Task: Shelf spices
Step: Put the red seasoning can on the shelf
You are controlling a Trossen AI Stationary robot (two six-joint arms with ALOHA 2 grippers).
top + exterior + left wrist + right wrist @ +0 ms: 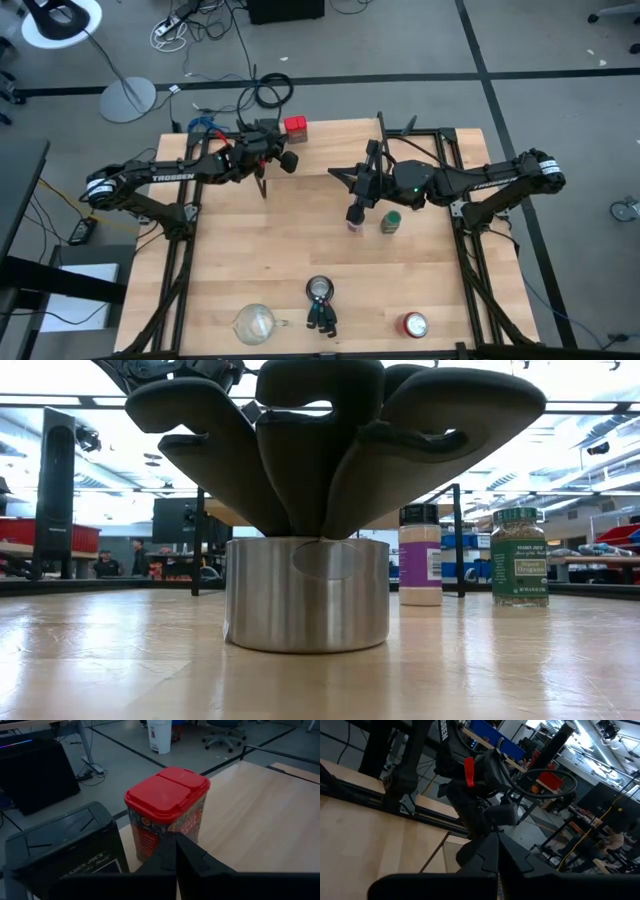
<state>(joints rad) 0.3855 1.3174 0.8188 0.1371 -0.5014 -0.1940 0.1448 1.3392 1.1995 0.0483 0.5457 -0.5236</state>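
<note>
The red square tin and the dark olive square tin stand side by side, on their bases, on a light wooden board at the table's far edge. My left gripper is shut, its tips level with the red tin's lower front. The shelf's thin black legs show in the low view. The purple-labelled jar and the green jar stand upright on the table. My right gripper is shut, above the purple jar. My left gripper points level at the red tin's lower front face from the near side. Its own shut fingertips cover the spot, so I cannot tell whether they touch the tin.
A steel cup with dark utensils stands at the table's near middle. A clear glass cup stands to its left and a round silver-topped red can to its right. Bare tabletop lies between these and the jars.
</note>
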